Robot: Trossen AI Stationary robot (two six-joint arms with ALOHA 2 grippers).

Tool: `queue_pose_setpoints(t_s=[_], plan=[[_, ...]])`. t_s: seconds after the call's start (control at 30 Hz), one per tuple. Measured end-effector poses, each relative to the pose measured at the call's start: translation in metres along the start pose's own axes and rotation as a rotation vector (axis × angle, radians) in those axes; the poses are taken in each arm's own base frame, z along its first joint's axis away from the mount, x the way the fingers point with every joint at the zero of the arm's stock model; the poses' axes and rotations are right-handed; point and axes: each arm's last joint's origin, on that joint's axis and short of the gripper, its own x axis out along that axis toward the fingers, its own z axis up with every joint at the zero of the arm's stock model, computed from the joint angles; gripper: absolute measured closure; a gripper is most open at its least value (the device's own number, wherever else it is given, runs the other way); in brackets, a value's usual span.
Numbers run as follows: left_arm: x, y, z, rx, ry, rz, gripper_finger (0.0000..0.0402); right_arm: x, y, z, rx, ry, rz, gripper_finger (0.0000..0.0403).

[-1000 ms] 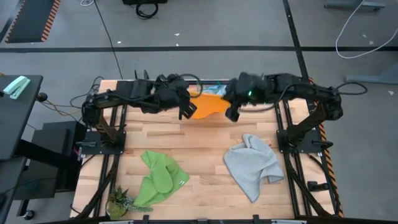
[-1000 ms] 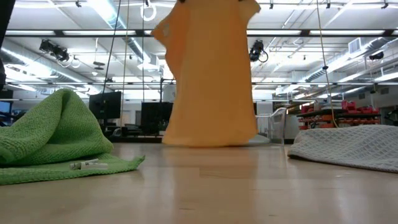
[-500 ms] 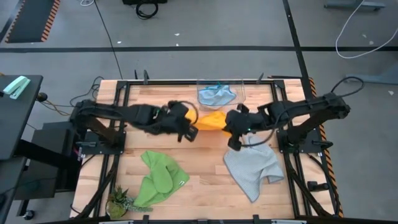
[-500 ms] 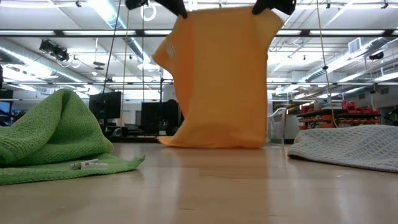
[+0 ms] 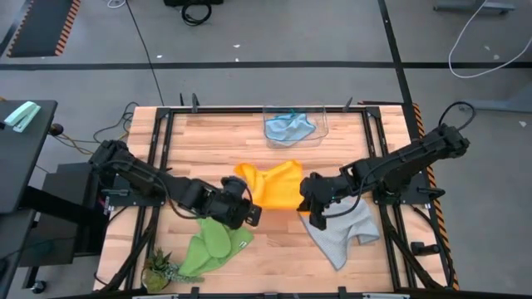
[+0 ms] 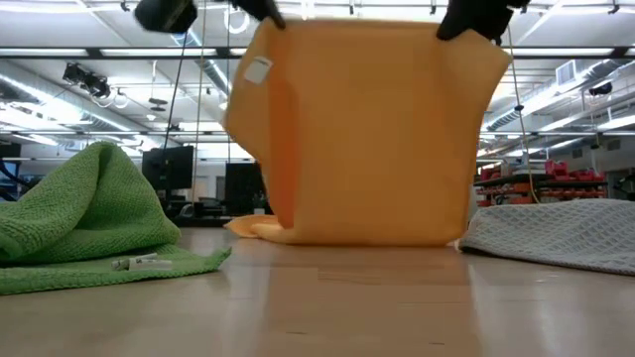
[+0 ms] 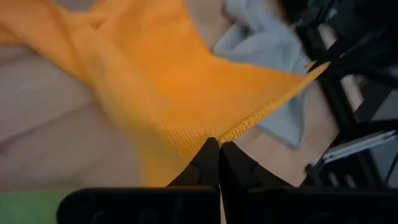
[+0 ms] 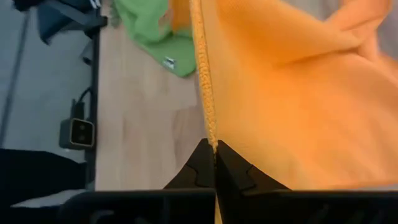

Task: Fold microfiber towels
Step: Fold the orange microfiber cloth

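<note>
- Even, bright light is cast from ceiling strip lamps (image 6: 174, 25) seen around 11 o'clock in the low view.
- Soft glare is reflected off the table (image 6: 327, 297).
- Motion blur is seen in both wrist views.

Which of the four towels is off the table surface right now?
The yellow-orange towel: the left gripper and right gripper each pinch a corner. The green towel, grey towel and blue towel lie loose.
</note>
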Motion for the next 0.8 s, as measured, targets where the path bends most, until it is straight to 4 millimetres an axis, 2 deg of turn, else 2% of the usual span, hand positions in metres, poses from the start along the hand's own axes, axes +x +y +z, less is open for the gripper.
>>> queue_pose_setpoints(t_s=[0.2,0.47,0.57,0.8], plan=[[0.017,0.008,-0.013,-0.023,0.096,-0.058,0.04,0.021,-0.008,-0.018,0.041,0.028,0.077,0.0403],[0.026,0.01,-0.024,-0.008,0.205,-0.061,0.04,0.04,-0.017,-0.034,0.09,-0.007,0.152,0.0403],[0.033,0.011,-0.019,0.013,0.207,-0.051,0.0401,0.042,-0.025,-0.035,0.102,0.002,0.136,0.0403],[0.049,0.023,0.013,0.05,0.167,0.037,0.0401,0.042,-0.062,-0.023,0.231,0.021,0.038,0.0403]])
